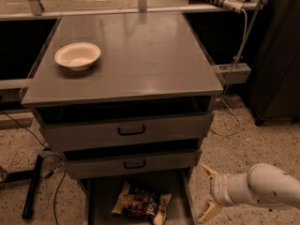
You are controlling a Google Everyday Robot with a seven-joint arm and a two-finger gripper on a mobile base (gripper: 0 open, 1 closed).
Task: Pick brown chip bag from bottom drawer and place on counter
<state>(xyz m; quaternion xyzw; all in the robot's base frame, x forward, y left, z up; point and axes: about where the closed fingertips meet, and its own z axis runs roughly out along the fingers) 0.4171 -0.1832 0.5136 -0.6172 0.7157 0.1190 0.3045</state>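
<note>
Gripper: my gripper [205,192] sits low at the near right, just outside the right wall of the bottom drawer [99,199], with its fingers pointing left toward the drawer. The two fingers are spread wide with nothing between them, which I read as set up for a wide, soft target.
Arm: the white arm [262,187] comes in from the right edge, sloping steeply down, low enough to slip under the drawers above.
Brown chip bag: the brown chip bag [142,204] lies flat on the bottom drawer's floor, left of the gripper and apart from it, its near end cut off by the frame.
Bottom drawer: pulled out toward me, so the bag is exposed from above.
Upper drawers: the top drawer [129,130] and middle drawer [133,163] overhang the far part of the bottom drawer, so I judge the approach must come from the near side.
Counter: the counter [145,55] is high above the bag and largely bare in the middle and right.
White bowl: a white bowl [77,56] rests on the counter's left side, so I'd place right of it.
Step in hand: approach, by my reading; nothing grasped yet.
Risk: clipping the drawer wall or the middle drawer, or the crinkly bag slipping.
</note>
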